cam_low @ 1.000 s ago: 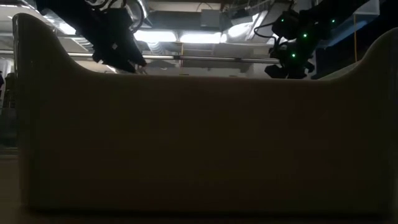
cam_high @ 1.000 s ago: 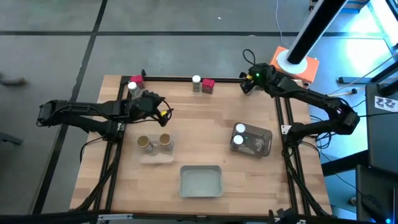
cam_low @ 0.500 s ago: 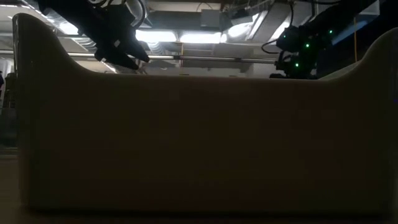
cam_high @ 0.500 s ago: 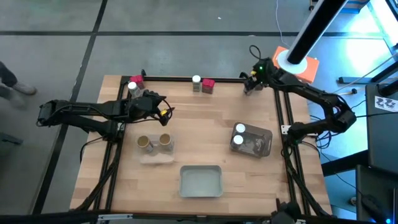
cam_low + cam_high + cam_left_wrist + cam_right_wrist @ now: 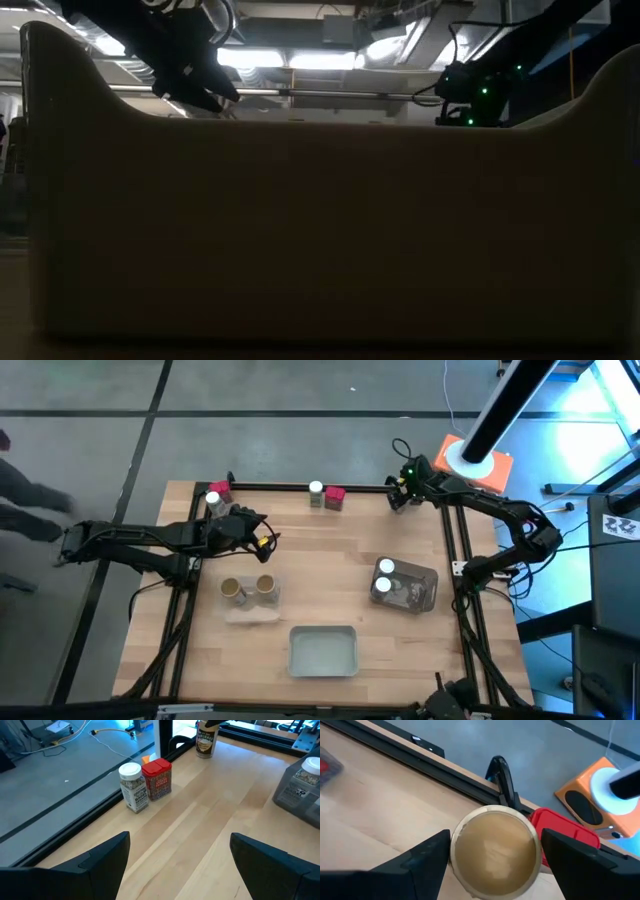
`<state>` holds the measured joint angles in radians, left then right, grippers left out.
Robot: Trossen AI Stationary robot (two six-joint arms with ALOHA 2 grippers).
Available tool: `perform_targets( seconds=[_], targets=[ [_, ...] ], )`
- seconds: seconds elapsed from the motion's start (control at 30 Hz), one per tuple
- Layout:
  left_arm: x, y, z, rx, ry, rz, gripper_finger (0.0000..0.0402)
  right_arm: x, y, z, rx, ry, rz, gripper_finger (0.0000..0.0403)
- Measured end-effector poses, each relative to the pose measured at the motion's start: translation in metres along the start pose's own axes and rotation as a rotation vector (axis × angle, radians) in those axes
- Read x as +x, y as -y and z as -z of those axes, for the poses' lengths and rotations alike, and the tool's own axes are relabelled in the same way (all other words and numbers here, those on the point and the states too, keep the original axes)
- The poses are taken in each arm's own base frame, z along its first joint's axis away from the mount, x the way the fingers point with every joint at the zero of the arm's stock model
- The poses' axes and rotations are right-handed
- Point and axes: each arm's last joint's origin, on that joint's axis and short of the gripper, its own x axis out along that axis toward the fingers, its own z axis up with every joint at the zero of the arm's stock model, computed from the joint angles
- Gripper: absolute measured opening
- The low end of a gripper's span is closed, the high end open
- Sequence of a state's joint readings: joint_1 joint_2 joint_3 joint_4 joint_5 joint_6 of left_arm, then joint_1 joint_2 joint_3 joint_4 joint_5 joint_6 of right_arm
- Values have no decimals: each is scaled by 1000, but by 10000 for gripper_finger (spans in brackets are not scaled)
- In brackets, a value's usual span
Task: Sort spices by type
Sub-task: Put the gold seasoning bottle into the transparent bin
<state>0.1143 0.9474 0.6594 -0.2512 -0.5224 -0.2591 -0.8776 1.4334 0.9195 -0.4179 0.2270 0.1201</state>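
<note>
Counted from above, eight spice containers show. Two tan cork-topped cylinders [image 5: 249, 589] stand side by side in the left tray [image 5: 252, 615], left of the table's middle. Two clear jars with white lids [image 5: 384, 577] stand in the right tray [image 5: 422, 592], at its left end. A third white-lidded jar [image 5: 316, 493] stands at the far edge near the middle, touching a red packet [image 5: 335, 497] on its right; the left wrist view shows this pair [image 5: 145, 784] upright against the table's rail. At the far left corner sit another white-lidded jar [image 5: 213, 502] and a second red packet [image 5: 220, 488] just behind it. A third cork-topped cylinder [image 5: 495, 851] stands at the far right corner, with a third red packet [image 5: 562, 833] just behind it.

The right gripper [image 5: 400, 494] hovers over that far right corner; in its wrist view the fingers stand spread on either side of the cork top, and whether they touch it I cannot tell. The left gripper [image 5: 262, 536] hangs above the table's left part, just near the far left jar, its fingers [image 5: 95, 860] spread wide and holding nothing.

A third tray [image 5: 323, 650] lies at the near edge, in the middle. In the low view its wall [image 5: 320, 220] fills nearly all the picture, with both arms showing dark above it.
</note>
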Motion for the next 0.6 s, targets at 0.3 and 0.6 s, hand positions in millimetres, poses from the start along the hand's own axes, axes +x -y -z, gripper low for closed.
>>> perform_targets(
  seconds=[0.3, 0.6],
  targets=[
    [0, 0, 0, -1, 1, 0, 327, 12, -2, 3, -9, -39, 0, 309],
    [0, 0, 0, -9, 2, 1, 327, 12, -3, 3, -30, -39, -5, 284]
  ],
)
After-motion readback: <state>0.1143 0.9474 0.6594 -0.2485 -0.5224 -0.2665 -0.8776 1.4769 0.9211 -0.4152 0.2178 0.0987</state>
